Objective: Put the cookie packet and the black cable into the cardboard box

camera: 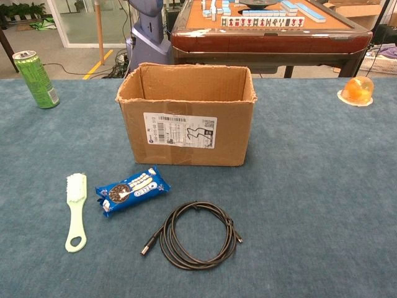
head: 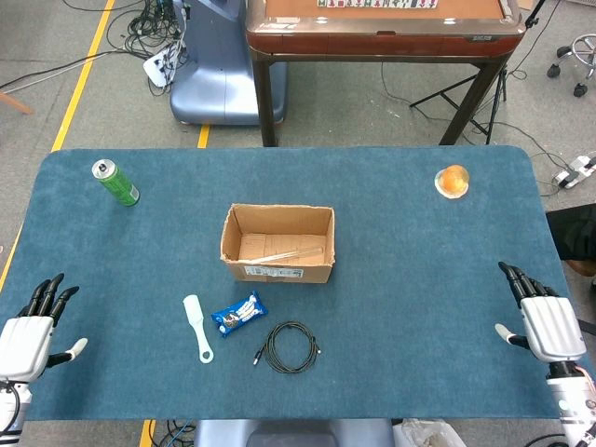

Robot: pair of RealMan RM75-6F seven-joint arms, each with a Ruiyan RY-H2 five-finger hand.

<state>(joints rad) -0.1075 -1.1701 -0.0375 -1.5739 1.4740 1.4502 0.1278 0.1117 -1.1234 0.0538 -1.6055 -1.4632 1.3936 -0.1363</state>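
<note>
An open cardboard box (head: 277, 244) (camera: 187, 115) stands at the middle of the blue table. In front of it lies a blue cookie packet (head: 238, 314) (camera: 132, 189), and just right of that a coiled black cable (head: 289, 347) (camera: 196, 234). My left hand (head: 30, 331) hovers over the table's near left corner, fingers spread and holding nothing. My right hand (head: 545, 318) hovers over the near right edge, likewise spread and holding nothing. Both hands are far from the packet and cable. The chest view shows neither hand.
A pale green brush (head: 198, 327) (camera: 74, 210) lies left of the packet. A green can (head: 115, 182) (camera: 36, 79) stands at the far left. An upturned orange jelly cup sits at the far right. A mahjong table (head: 382, 28) stands beyond.
</note>
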